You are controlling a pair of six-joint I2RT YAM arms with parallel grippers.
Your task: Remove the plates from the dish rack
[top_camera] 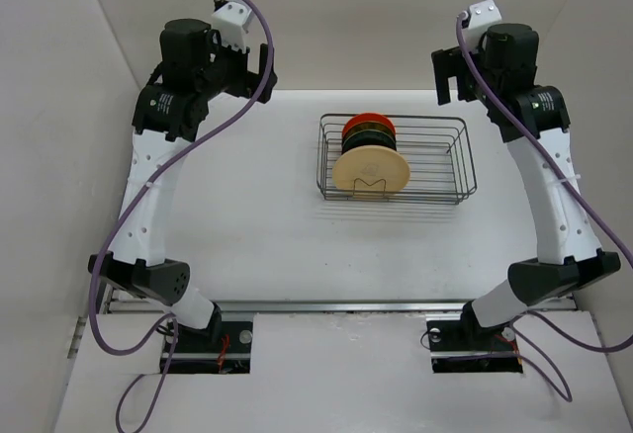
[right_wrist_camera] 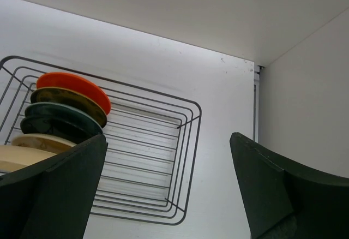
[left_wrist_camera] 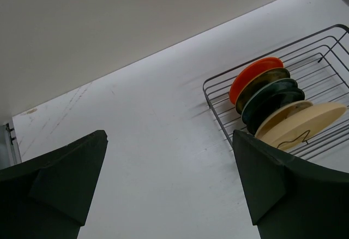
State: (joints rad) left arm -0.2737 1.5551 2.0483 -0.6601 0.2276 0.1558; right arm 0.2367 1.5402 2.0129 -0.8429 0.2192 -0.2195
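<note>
The dark wire dish rack (top_camera: 450, 161) stands on the white table, right of centre. Several plates stand upright in its left end: a large peach plate (top_camera: 371, 169) in front, then cream, dark teal and yellow patterned ones, and an orange-red plate (top_camera: 369, 119) at the back. My left gripper (top_camera: 259, 65) is open and empty, raised at the far left of the rack. My right gripper (top_camera: 445, 72) is open and empty, raised behind the rack's right end. The left wrist view shows the orange-red plate (left_wrist_camera: 253, 75), a teal plate (left_wrist_camera: 270, 96) and the peach plate (left_wrist_camera: 308, 123). The right wrist view shows the rack (right_wrist_camera: 191, 141).
White walls close in the table at the back and both sides. The rack's right half (top_camera: 435, 151) holds no plates. A metal rail (top_camera: 336, 304) runs along the table's near edge, by the arm bases.
</note>
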